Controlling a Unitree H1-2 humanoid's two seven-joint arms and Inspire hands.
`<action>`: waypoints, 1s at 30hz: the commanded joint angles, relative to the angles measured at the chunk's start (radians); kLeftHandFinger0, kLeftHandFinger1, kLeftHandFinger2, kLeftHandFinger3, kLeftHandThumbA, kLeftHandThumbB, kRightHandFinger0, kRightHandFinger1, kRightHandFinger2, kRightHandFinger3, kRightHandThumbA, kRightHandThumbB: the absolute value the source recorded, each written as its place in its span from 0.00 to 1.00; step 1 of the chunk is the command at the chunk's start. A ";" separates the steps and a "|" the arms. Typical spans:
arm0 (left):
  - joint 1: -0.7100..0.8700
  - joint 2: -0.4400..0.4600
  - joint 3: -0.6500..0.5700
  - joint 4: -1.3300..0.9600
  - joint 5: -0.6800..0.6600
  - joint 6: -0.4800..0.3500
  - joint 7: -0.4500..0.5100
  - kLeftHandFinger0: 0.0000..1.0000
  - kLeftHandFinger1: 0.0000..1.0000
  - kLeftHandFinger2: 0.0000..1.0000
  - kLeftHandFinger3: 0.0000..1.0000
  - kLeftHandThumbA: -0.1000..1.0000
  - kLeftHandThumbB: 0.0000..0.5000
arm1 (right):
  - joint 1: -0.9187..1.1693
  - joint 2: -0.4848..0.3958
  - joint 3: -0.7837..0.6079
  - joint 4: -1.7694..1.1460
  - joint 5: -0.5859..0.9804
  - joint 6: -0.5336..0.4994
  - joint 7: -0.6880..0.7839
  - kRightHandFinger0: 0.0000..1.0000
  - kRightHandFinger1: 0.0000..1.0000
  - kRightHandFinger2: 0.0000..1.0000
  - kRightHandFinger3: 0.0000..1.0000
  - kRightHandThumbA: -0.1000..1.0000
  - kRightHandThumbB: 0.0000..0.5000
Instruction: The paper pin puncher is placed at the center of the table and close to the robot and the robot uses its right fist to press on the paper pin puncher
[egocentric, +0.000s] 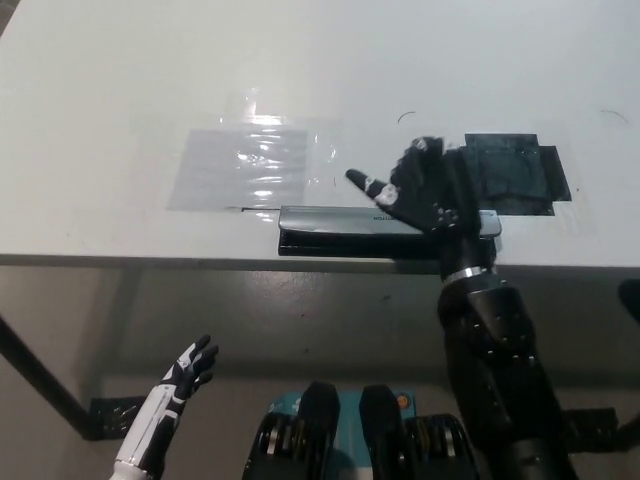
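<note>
The paper pin puncher (340, 228) is a long grey and black bar lying along the table's near edge, at the middle. My black right hand (425, 190) is over its right end, fingers curled and the thumb sticking out to the left. It hides the puncher's right part; whether it touches the bar I cannot tell. My white left hand (180, 375) hangs open below the table edge at the lower left.
A clear plastic sheet (245, 165) is taped on the white table (120, 90) behind the puncher's left end. A black taped patch (515, 170) lies right behind my right hand. Dark floor shows under the table edge.
</note>
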 joint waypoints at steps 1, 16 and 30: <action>-0.067 0.013 0.011 -0.037 -0.016 -0.037 -0.012 1.00 1.00 1.00 1.00 1.00 0.68 | -0.046 -0.129 0.023 -1.024 0.144 0.485 -0.039 0.00 0.00 0.00 0.00 1.00 0.51; -0.091 0.012 0.013 -0.039 -0.019 -0.047 -0.011 1.00 1.00 1.00 1.00 1.00 0.65 | 0.612 -0.229 0.014 -0.952 0.111 0.214 0.063 0.00 0.00 0.00 0.00 1.00 0.32; -0.104 0.018 0.014 -0.037 -0.011 -0.044 -0.011 1.00 1.00 1.00 1.00 1.00 0.66 | 0.759 -0.199 0.104 -0.524 -0.079 0.103 0.083 1.00 1.00 1.00 1.00 1.00 0.55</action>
